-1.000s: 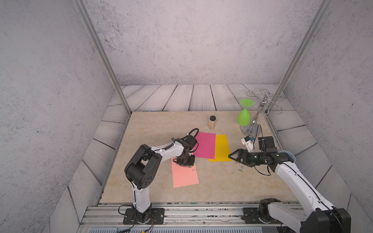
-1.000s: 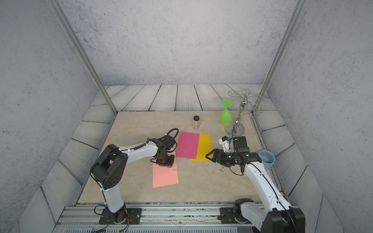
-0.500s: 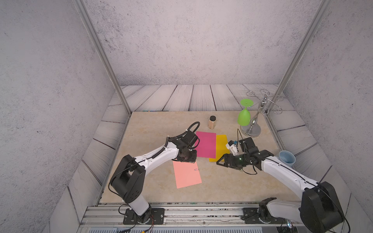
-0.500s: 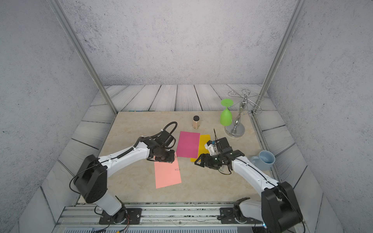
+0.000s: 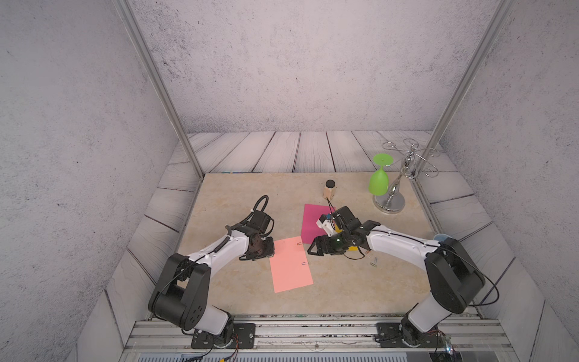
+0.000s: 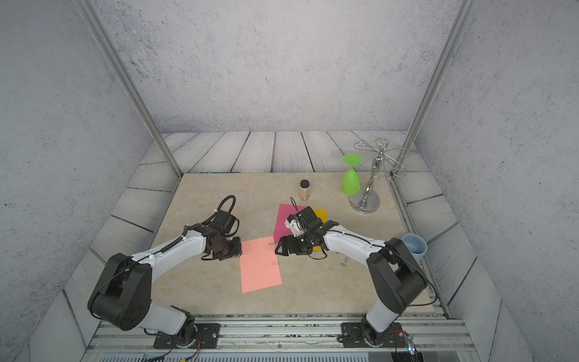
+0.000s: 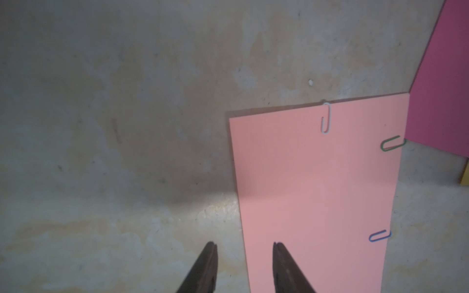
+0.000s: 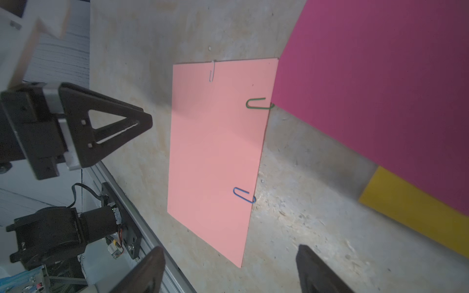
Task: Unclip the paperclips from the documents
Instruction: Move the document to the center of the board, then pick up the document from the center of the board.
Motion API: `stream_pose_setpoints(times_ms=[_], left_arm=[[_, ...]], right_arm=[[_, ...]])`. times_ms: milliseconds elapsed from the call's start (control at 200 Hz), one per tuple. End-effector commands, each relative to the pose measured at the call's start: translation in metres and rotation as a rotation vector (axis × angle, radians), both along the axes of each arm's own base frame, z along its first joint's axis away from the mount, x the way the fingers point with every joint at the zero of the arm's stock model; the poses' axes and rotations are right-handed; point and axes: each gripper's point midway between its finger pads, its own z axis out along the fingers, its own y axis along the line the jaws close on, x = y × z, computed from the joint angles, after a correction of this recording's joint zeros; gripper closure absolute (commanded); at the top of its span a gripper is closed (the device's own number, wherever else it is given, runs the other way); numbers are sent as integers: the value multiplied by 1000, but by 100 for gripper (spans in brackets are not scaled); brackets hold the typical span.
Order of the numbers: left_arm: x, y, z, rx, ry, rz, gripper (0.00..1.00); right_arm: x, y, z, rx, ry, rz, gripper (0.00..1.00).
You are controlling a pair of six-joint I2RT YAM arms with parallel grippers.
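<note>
Your left gripper [image 7: 245, 244] is part-spread and empty, at the left edge of the pink sheet [image 5: 291, 266]. It looks placed to pin the paper against sliding. The sheet lies flat on the counter [image 5: 238, 200] with three clips on it: a silver clip [image 7: 326, 118] on the far edge, and a green clip [image 7: 392, 144] and a blue clip [image 7: 380, 236] on the right edge, facing your other arm. Your right gripper [image 8: 229, 255] is spread wide and empty, just beside that edge, probably lining up a pull. Behind it the magenta sheet [image 5: 313, 219] overlaps the yellow sheet [image 6: 321, 214]; no clips are visible on either. The loose clips [image 5: 373, 262] further right are likely already pulled.
</note>
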Motion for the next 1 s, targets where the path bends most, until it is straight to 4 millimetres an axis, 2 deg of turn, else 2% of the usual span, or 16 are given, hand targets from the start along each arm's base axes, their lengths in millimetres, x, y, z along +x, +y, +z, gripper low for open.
stream_pose_setpoints(times_ms=[0,340,791,996], left_arm=[[8,-1,-5,-41,-12,32,59],[10,1,-21,-34,27,47,58],[14,-4,-33,-47,62,55,60],[15,-5,-36,-49,70,59,64]], right_arm=[[8,12,-14,-31,3,-7,18],[9,36,-32,-47,30,32,19],[9,38,-51,-76,66,32,19],[9,38,-59,-90,76,31,26]])
